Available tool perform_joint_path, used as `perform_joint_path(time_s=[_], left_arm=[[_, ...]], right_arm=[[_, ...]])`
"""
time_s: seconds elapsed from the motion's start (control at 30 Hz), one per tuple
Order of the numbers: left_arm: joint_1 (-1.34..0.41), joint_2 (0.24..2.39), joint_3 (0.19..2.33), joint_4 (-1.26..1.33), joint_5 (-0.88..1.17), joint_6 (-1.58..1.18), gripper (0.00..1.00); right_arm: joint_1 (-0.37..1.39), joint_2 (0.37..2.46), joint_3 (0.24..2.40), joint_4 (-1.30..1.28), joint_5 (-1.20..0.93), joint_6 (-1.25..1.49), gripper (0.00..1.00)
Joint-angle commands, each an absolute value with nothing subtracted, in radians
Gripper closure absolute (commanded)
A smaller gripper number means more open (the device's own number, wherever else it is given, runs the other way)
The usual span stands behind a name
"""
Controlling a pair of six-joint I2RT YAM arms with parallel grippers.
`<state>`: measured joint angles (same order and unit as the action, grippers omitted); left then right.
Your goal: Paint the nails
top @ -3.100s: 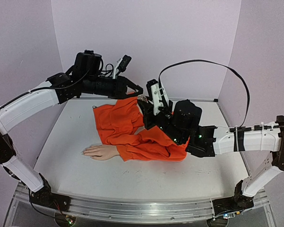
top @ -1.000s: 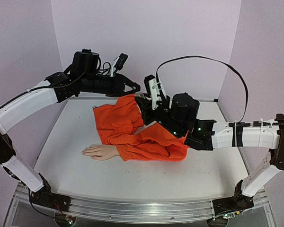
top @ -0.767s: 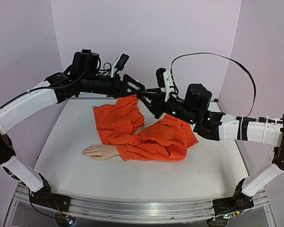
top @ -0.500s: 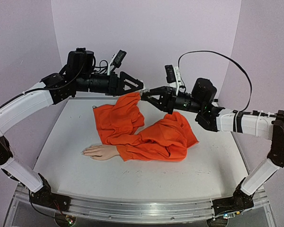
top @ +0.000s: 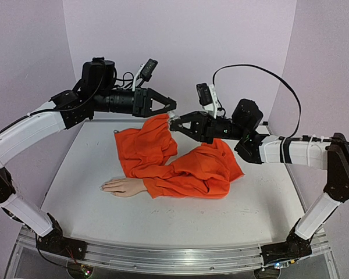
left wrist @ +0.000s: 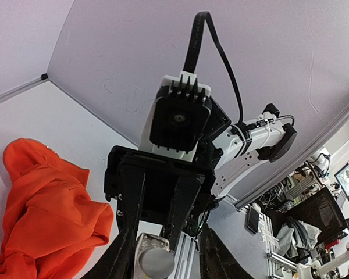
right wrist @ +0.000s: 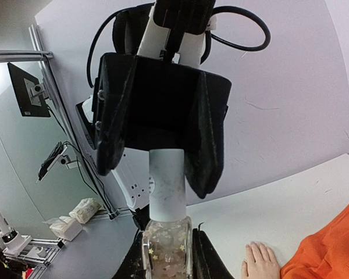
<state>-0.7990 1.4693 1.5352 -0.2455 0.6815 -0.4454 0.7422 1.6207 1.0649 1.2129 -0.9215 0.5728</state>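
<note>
A pale mannequin hand [top: 119, 186] lies palm down on the table, its tiny nails just visible. Its orange sleeve [top: 180, 168] is heaped behind it. The hand [right wrist: 262, 261] and sleeve [right wrist: 331, 250] also show in the right wrist view. My right gripper [top: 173, 124] is shut on a small clear glass bottle [right wrist: 166, 250] with a white cap [right wrist: 167, 180], held in the air above the sleeve. My left gripper [top: 172, 107] is open, and its black fingers [right wrist: 206, 157] straddle the cap. In the left wrist view the cap [left wrist: 154, 261] sits end-on between my left gripper's [left wrist: 166, 261] fingers.
The white table [top: 267, 203] is walled by pale lilac panels at the back and sides. The orange sleeve [left wrist: 41, 215] covers the middle rear of the table. A black cable [top: 262, 72] loops above the right arm.
The right arm has turned and shifted a little, still holding the bottle up at the left gripper. The left jaws have spread and now straddle the cap.
</note>
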Motion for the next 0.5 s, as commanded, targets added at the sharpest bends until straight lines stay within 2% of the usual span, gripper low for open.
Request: perform_joint_path(time_s=[0.0, 0.17, 0.3, 0.4, 0.47], left_arm=[[-0.809, 1.472, 1.557, -0.195, 0.666, -0.442, 0.65], [-0.808, 1.482, 1.566, -0.232, 0.604, -0.456, 0.83], [-0.809, 1.490, 1.575, -0.253, 0.578, -0.466, 0.91], [-0.808, 1.495, 1.580, -0.289, 0.527, -0.471, 0.96], [-0.808, 1.501, 1.586, -0.311, 0.502, -0.477, 0.98]], right_arm=[[0.740, 1.606, 1.104, 1.328, -0.902, 0.595, 1.00], [0.740, 1.588, 1.095, 1.314, -0.860, 0.552, 1.00], [0.741, 1.521, 1.071, 1.137, -0.666, 0.396, 1.00], [0.768, 1.467, 1.053, 0.992, -0.316, 0.272, 1.00], [0.907, 1.435, 1.051, 0.930, 0.133, 0.068, 1.00]])
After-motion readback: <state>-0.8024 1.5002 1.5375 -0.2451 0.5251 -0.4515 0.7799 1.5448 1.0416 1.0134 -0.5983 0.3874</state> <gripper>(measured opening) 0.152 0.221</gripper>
